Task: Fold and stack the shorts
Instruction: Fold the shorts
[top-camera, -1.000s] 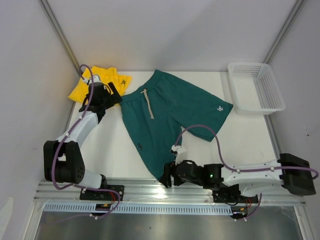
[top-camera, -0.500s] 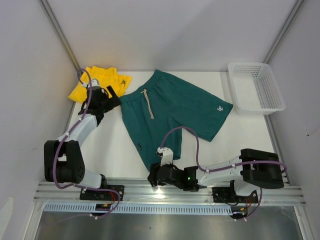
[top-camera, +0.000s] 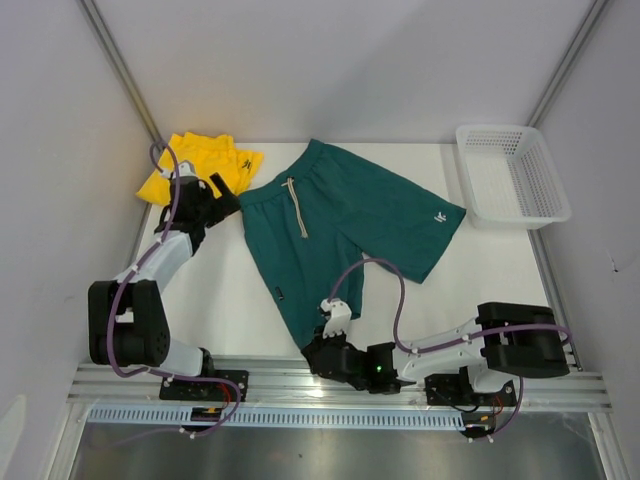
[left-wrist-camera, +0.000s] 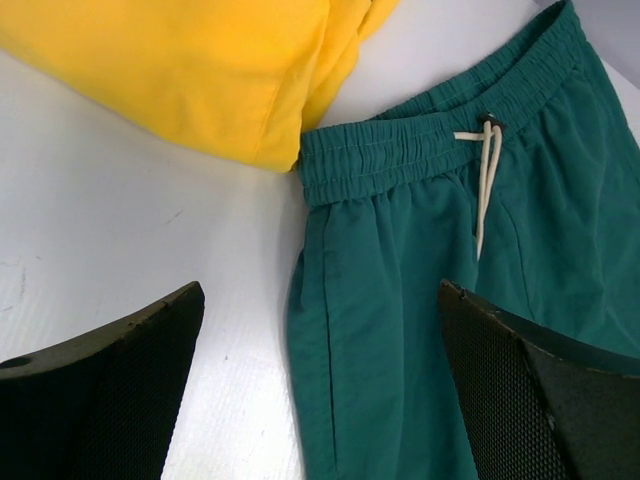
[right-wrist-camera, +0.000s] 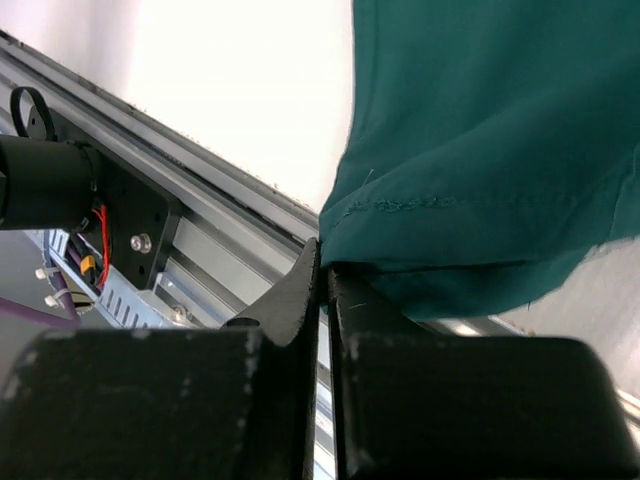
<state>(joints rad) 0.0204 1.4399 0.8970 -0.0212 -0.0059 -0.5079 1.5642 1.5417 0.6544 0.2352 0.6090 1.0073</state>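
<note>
The dark teal shorts lie spread flat mid-table, waistband and white drawstring toward the back left. Bunched in the back left corner, the yellow shorts touch that waistband. My left gripper hovers open over the waistband's left end; in the left wrist view its jaws stand wide above the teal side seam, with yellow fabric beyond. Down at the near hem of the teal leg, my right gripper is shut, and the right wrist view shows the fingertips pinching the hem corner.
A white mesh basket stands at the back right corner. The aluminium rail runs along the near table edge, just under the right gripper, and shows in the right wrist view. Grey walls close in on both sides.
My right arm swung left along the near edge to the teal leg's hem, and its jaws closed on the hem. The left gripper edged slightly toward the waistband and stayed open.
</note>
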